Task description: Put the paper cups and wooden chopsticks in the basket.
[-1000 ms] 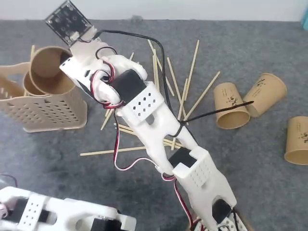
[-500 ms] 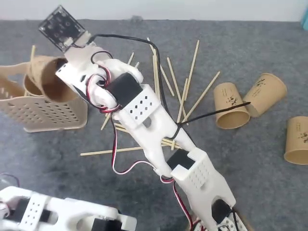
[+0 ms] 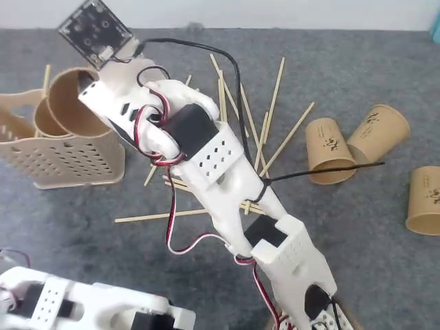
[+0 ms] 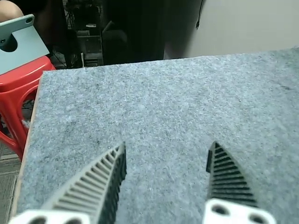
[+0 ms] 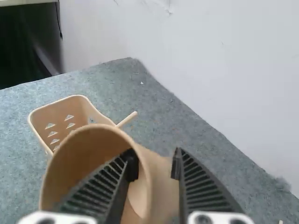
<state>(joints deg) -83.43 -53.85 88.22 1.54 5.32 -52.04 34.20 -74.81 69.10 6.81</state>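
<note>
Grey felt tabletop (image 3: 385, 82). Counted five tan paper cups: cup (image 3: 72, 103) with its wall between right tool's parted fingers over cream perforated basket (image 3: 62, 161); nested cup (image 3: 45, 122) inside basket; three loose cups (image 3: 328, 152) right of basket, farthest cut off. Wooden chopsticks (image 3: 275, 89) scattered right of basket, partly under arm (image 3: 227, 179); count unclear. Left tool (image 4: 166, 154) spread open.

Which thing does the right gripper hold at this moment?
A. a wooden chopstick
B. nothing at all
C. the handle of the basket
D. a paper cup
B: in the right wrist view the right gripper's fingers stand apart around the wall of a paper cup, one finger inside it and one outside.
</note>
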